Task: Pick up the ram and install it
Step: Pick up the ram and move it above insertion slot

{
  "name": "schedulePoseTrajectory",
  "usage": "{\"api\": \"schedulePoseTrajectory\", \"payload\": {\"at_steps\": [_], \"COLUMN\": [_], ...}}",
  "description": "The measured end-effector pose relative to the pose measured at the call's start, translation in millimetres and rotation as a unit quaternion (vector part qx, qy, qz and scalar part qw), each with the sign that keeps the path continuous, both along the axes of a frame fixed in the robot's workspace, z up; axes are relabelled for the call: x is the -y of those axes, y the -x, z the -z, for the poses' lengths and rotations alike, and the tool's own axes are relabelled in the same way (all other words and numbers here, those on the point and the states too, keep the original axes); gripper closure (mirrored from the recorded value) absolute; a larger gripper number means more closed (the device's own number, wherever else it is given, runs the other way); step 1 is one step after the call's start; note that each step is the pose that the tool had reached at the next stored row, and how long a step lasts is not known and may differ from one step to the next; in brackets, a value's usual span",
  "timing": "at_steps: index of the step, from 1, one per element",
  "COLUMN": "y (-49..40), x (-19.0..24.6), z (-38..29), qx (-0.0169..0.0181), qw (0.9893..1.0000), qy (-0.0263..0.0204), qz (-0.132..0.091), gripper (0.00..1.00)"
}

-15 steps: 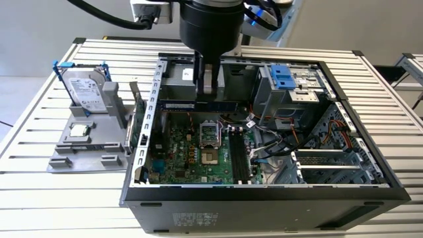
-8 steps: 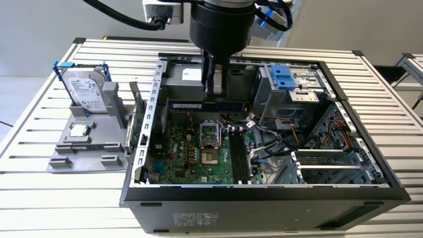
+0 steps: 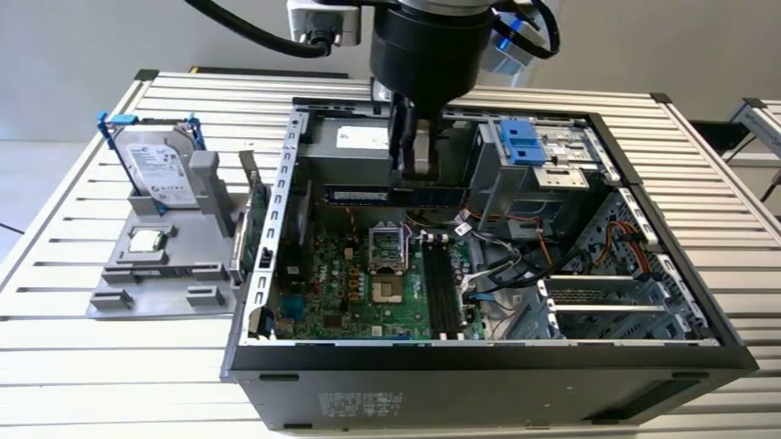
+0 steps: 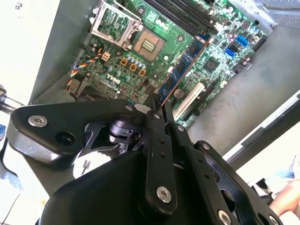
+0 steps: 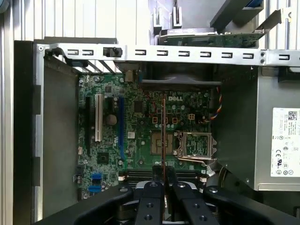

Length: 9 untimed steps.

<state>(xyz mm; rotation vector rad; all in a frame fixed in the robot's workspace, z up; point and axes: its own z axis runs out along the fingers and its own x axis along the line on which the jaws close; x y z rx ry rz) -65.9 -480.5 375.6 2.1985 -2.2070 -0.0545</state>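
My gripper (image 3: 415,178) hangs over the open computer case (image 3: 488,370), shut on the ram (image 3: 397,194). The ram is a long bluish stick held level above the motherboard (image 3: 366,283), near the case's far side. The second wrist view shows the ram (image 4: 185,63) reaching out from my gripper (image 4: 159,105) over the green board. In the first wrist view the ram (image 5: 163,126) appears edge-on as a thin line ahead of my gripper (image 5: 164,171). The black memory slots (image 3: 440,288) lie on the board below, nearer the case's front.
At the exterior view's left a grey fixture (image 3: 159,283) carries a silver hard drive with blue clips (image 3: 159,174), a processor chip (image 3: 149,240) and an upright green card (image 3: 256,219). Cables (image 3: 513,265) and a drive cage (image 3: 537,151) fill the case's right part. A hand (image 4: 286,197) shows in the second wrist view.
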Motion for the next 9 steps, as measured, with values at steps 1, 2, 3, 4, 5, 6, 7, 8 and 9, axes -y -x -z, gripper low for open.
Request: {"api": "schedulePoseTrajectory", "payload": {"at_steps": [1, 2, 3, 4, 5, 6, 7, 8, 9], "y": [-1.3, -2.7, -4.1, -5.5, -7.0, -8.5, -10.0, -11.5, -13.1], "x": [0.0, 0.0, 0.0, 0.0, 0.0, 0.0, 0.0, 0.0, 0.0], "z": [0.0, -0.1, 0.0, 0.0, 0.0, 0.0, 0.0, 0.0, 0.0], "qx": [0.0000, 0.0000, 0.0000, 0.0000, 0.0000, 0.0000, 0.0000, 0.0000, -0.0001], "qw": [1.0000, 1.0000, 1.0000, 1.0000, 1.0000, 1.0000, 1.0000, 1.0000, 1.0000], "qy": [0.0000, 0.0001, 0.0000, 0.0000, 0.0000, 0.0000, 0.0000, 0.0000, 0.0000], "qz": [0.000, 0.000, 0.000, 0.000, 0.000, 0.000, 0.000, 0.000, 0.000], "gripper": [1.00, 1.00, 1.00, 1.00, 1.00, 1.00, 1.00, 1.00, 1.00]}}
